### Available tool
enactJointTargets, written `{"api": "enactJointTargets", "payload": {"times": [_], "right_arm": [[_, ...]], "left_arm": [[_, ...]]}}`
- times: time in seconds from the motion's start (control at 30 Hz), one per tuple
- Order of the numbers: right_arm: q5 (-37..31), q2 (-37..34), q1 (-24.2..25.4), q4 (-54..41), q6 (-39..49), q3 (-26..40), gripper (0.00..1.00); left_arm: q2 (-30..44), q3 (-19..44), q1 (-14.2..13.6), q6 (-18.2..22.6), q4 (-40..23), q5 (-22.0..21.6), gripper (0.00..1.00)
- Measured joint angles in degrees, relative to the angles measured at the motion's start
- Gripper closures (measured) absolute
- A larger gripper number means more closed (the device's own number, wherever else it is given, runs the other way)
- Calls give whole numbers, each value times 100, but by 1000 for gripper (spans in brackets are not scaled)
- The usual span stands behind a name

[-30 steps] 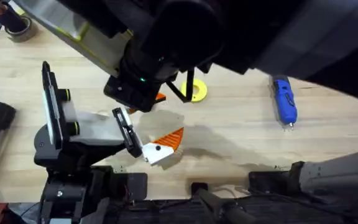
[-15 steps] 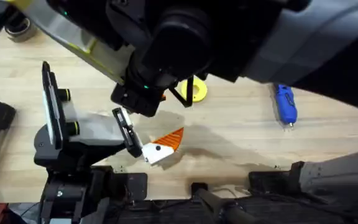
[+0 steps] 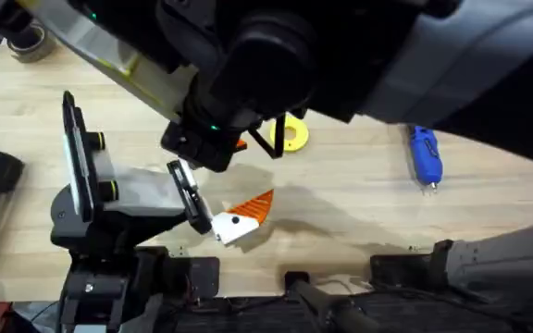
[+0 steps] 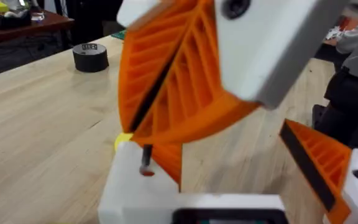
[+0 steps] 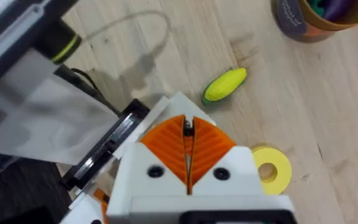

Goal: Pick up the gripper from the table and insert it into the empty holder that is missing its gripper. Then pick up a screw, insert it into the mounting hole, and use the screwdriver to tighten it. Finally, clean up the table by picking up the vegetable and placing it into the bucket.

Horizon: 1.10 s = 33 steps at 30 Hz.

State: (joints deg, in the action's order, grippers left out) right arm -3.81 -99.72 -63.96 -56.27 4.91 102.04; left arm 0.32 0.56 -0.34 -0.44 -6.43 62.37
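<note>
Vegetable (image 5: 225, 85) beside bucket (image 5: 312, 22) — right-wrist view

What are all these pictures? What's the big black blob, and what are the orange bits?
These show two robot arms working at a wooden table. One picture looks down from a camera above, and the big dark blob is an arm close under that camera. The other two pictures come from small cameras on the arms' wrists.

The right gripper is like a hand, with white fingers and orange ribbed pads. The pads are pressed together on what looks like a small screw.

On the table lie a blue screwdriver, a yellow ring, a toy corn cob, a black tape roll and an orange cup of toys. At the left stands another black arm with an orange fingertip on its claw.
</note>
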Motion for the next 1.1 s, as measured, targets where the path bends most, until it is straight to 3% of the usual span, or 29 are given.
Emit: {"api": "enactJointTargets", "payload": {"times": [1.1], "right_arm": [[87,0,0,61,-20,-170,996]], "left_arm": [[0,0,0,-1,1,0,15]]}}
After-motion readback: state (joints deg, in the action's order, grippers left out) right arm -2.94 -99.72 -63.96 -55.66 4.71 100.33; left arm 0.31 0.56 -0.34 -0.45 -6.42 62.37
